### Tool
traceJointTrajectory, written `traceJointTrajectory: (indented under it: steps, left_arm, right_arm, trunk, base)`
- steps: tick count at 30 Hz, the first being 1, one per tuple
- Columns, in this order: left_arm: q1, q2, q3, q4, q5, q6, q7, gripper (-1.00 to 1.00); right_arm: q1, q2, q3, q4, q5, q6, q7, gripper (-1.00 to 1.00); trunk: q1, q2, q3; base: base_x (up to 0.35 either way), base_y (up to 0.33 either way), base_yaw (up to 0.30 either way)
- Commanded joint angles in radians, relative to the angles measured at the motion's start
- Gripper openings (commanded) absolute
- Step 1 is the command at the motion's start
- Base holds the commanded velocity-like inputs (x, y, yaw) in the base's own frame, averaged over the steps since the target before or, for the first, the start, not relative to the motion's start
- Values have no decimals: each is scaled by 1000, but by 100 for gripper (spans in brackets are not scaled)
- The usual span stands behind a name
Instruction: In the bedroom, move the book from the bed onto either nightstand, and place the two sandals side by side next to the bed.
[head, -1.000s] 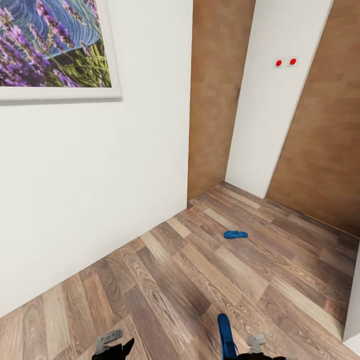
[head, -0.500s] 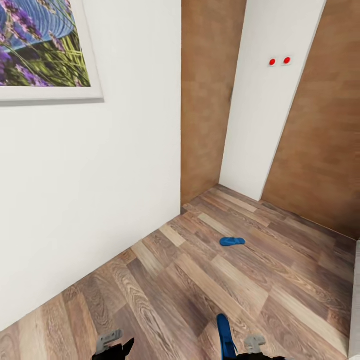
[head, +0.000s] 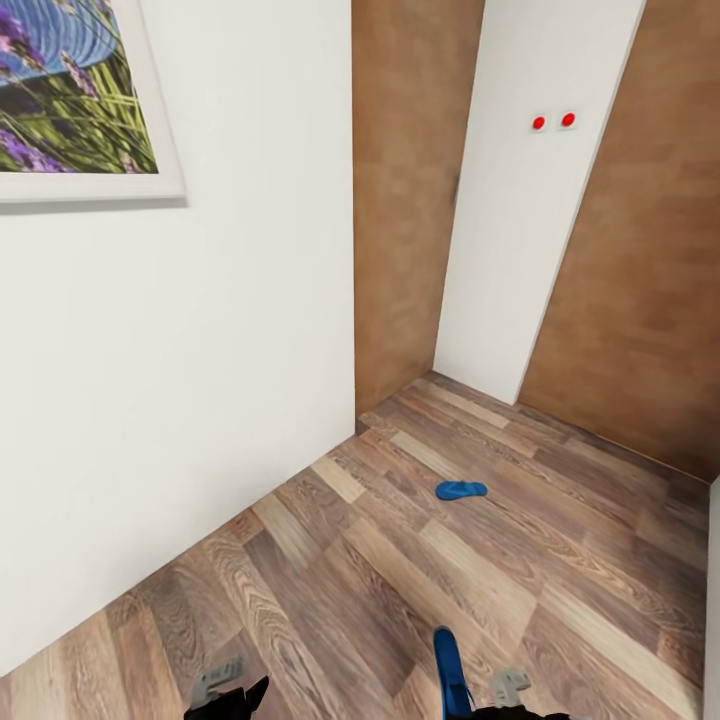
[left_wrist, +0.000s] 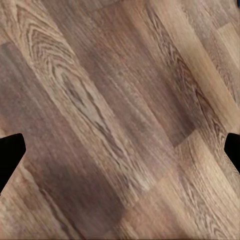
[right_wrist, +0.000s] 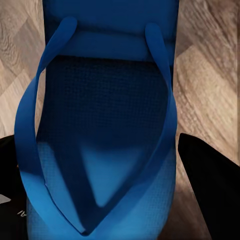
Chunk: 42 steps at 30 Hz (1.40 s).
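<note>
holding one blue sandal (head: 451, 672) clamped in right tool (head: 480, 700), bottom centre; second sandal (head: 461, 490) mid-frame on floor (head: 330, 560). left tool (head: 228, 690) apart, empty.

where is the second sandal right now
In the head view it lies flat on the wood floor, the loose sandal, ahead toward the white pillar.

No readable text, label, brand, number or sign shows anywhere.
</note>
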<state>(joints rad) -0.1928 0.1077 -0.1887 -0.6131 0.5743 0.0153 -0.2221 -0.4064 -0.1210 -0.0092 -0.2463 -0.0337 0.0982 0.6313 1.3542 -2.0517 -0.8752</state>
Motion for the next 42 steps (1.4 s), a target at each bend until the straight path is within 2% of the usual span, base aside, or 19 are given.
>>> traceJointTrajectory:
  steps: [1,29,42]
  left_arm:
    - [0,1,-5,0,10,2,0,100]
    - [0,1,-5,0,10,3,0,100]
    - [0,1,-5,0,10,2,-1,100]
  right_arm:
    - [0,0,-2,-2,-5,10,5,-100]
    - [0,0,-2,-2,-5,10,5,-100]
    - [0,0,-2,-2,-5,10,5,-100]
  trunk:
    - [0,0,-1]
    - [0,0,-1]
    - [0,0,-1]
  base:
    - [316,0,-1]
    - [323,0,-8]
    - [42,0,-216]
